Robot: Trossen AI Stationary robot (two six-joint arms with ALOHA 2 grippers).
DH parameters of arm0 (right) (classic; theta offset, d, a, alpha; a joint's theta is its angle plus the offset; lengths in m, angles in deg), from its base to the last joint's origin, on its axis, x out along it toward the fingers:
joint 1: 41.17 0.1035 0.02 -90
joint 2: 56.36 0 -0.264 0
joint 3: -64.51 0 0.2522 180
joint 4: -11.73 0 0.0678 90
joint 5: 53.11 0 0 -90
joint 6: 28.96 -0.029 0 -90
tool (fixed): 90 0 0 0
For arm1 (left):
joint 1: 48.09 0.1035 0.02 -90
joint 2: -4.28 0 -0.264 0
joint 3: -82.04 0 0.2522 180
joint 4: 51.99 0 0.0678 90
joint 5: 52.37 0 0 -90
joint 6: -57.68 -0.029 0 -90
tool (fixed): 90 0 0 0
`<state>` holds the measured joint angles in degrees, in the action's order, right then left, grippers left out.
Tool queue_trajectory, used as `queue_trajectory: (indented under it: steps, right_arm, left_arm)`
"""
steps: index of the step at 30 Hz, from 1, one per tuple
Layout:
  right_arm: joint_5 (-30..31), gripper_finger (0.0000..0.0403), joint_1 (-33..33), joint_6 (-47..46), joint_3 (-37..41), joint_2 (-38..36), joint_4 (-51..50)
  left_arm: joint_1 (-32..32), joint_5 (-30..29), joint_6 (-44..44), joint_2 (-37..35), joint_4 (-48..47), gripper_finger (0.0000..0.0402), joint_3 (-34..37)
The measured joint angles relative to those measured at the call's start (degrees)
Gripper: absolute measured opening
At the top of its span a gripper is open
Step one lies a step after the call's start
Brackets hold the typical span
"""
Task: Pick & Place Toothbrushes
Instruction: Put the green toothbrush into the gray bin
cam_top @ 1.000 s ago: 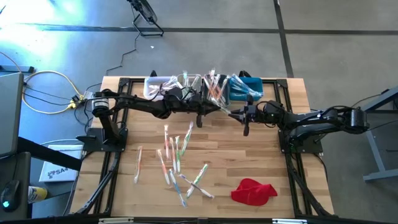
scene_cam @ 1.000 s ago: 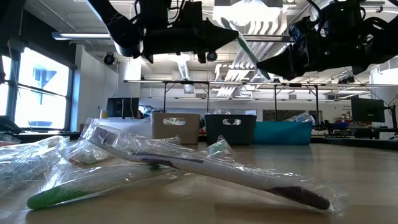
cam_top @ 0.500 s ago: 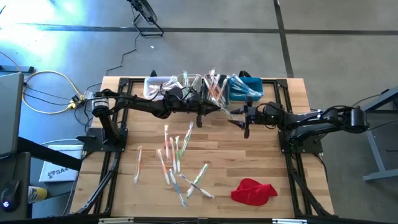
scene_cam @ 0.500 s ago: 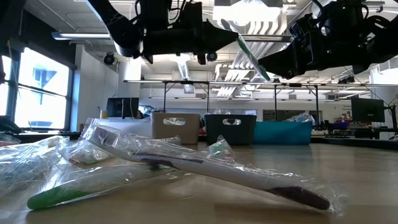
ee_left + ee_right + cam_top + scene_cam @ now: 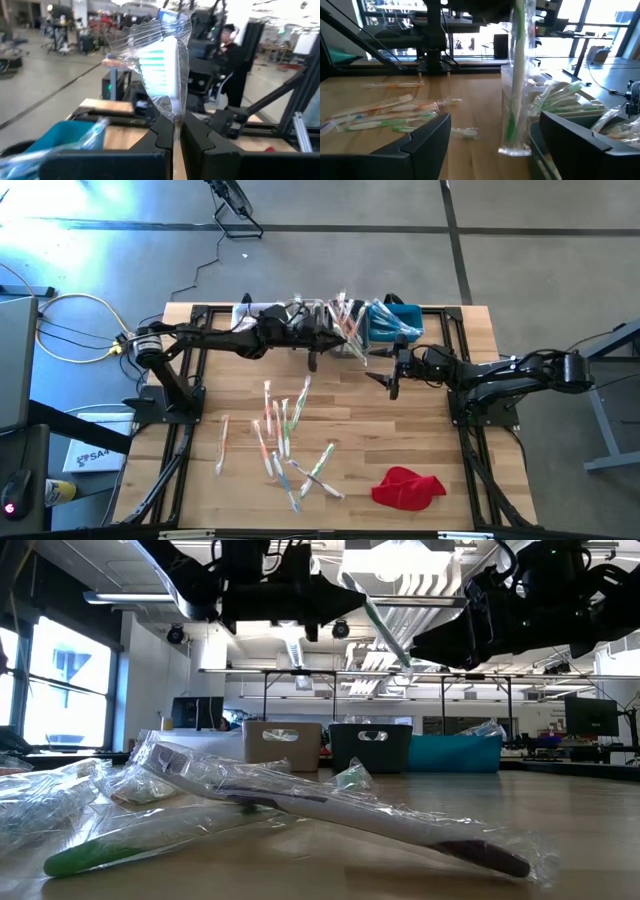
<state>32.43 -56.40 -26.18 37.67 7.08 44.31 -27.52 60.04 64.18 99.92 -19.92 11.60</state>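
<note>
Both arms reach inward above the table's far half. Left gripper (image 5: 318,358) pinches a wrapped green toothbrush (image 5: 355,345) (neck clamped between the fingers), just before the bins (image 5: 398,323). Right gripper (image 5: 392,383) stands spread wide, empty, beside that brush. Loose toothbrushes (image 5: 285,435) lie mid-table; red cloth (image 5: 407,487) nearer the front.

Toothbrushes (image 5: 283,432) mid-counter (image 5: 420,430), bins (image 5: 390,322) along the far edge, cloth (image 5: 407,487) at the near right.
</note>
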Motion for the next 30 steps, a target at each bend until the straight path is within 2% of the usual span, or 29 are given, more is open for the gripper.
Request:
queue_trajectory:
  steps: [8,13,18,21,30]
  right_arm:
    - [0.2,0.0298,0.0,0.4,0.0,0.0,-1.2]
    - [0.1,0.0298,0.0,0.4,0.0,0.0,-1.1]
    - [0.1,0.0298,0.0,0.4,0.0,0.0,-1.1]
    - [0.1,0.0298,0.0,0.4,0.0,0.0,-1.1]
    - [0.1,0.0298,0.0,0.5,0.0,0.0,-1.1]
  left_arm:
    - [5.4,-1.2,0.3,-7.0,-12.6,0.0006,0.0]
    - [9.2,-7.5,1.1,-10.4,-22.9,0.0006,0.0]
    - [12.6,-14.1,3.0,-10.7,-31.6,0.0006,0.0]
    - [14.4,-15.6,4.3,-10.7,-34.3,0.0006,0.0]
    - [18.1,-14.5,7.4,-9.9,-36.6,0.0006,0.0]
